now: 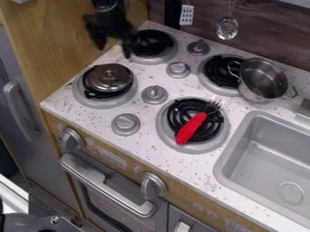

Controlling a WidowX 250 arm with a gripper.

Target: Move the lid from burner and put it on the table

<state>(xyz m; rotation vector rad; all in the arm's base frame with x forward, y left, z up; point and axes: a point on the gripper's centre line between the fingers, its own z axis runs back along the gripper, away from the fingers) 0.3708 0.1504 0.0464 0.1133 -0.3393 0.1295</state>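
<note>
The black gripper [113,47] hangs at the upper left in the camera view, in front of the wooden side panel. Its two fingers stand apart with nothing visible between them. Below it in the picture, a round metal lid [110,77] lies on the black coil of the left burner [104,100]. The lid and the gripper are apart. White speckled countertop [142,133] surrounds the burners.
A red-handled fork [191,128] lies across the front middle burner. The metal pot [263,80] stands partly over the back right burner, near the grey sink [227,156]. Grey knobs [155,94] rise between burners. A slotted spatula [186,15] and a ladle [227,28] hang behind.
</note>
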